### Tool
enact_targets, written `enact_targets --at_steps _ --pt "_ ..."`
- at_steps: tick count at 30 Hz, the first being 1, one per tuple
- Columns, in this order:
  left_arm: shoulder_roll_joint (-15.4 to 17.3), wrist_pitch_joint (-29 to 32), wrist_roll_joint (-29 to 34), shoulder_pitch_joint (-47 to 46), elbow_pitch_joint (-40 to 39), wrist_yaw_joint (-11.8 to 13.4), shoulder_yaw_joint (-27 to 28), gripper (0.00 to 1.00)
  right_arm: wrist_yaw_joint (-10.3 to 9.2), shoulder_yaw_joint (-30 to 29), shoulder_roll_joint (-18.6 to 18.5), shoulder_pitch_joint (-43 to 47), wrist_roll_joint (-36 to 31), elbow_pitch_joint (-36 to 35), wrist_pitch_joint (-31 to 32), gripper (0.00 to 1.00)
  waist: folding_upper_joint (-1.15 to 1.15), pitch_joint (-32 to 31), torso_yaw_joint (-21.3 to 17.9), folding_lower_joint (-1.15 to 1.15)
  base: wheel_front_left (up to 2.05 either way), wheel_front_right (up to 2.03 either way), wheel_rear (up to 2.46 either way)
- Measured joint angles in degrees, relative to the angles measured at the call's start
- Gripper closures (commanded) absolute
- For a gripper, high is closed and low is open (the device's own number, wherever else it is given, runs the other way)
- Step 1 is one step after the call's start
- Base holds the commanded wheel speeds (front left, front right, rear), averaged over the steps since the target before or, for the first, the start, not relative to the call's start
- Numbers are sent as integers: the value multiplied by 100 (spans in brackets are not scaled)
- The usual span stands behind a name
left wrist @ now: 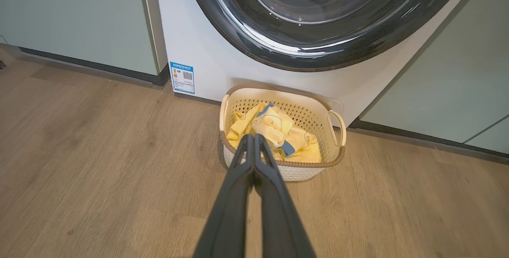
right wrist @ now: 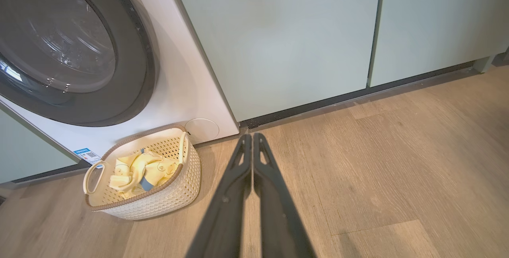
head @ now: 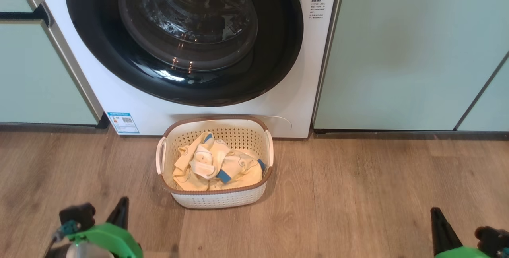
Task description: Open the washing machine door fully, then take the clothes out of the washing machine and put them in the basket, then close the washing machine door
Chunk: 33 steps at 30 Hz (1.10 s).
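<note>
1. Dark matte fingers of the left gripper (left wrist: 251, 138), long and tapering, pressed together tip to tip and empty, low over the floor and well apart from the basket.
2. Right gripper (right wrist: 251, 135) same build, fingers together, nothing held, pointing at the cabinet base.
3. Basket (head: 218, 200): cream perforated plastic, rounded-rectangular, brown rim, two white loop handles. It sits on the floor just before the machine's lower front, between the two grippers.
4. Clothes (head: 216, 167): soft crumpled cream-yellow cloth with blue patches, heaped inside the basket below its rim.
5. Washing machine door (head: 99, 55): glossy black ring round a bulging clear glass bowl, shut flush against the front.
6. Washing machine (head: 159, 109): smooth white panel, blue sticker (head: 123, 122) at its lower corner.
7. Pale green flat cabinets (head: 397, 51) flank it, dark kick strip below.
8. Wood-grain plank floor (head: 358, 194) lies open on both sides of the basket.
</note>
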Motion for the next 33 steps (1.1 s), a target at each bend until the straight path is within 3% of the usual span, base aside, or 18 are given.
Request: enact_targets --at_steps 33 --pt "-202 528 -1802 -52 -517 0 87 100 0 -198 4 -89 1995 -287 558 100 0 50 197 0 0 0 0"
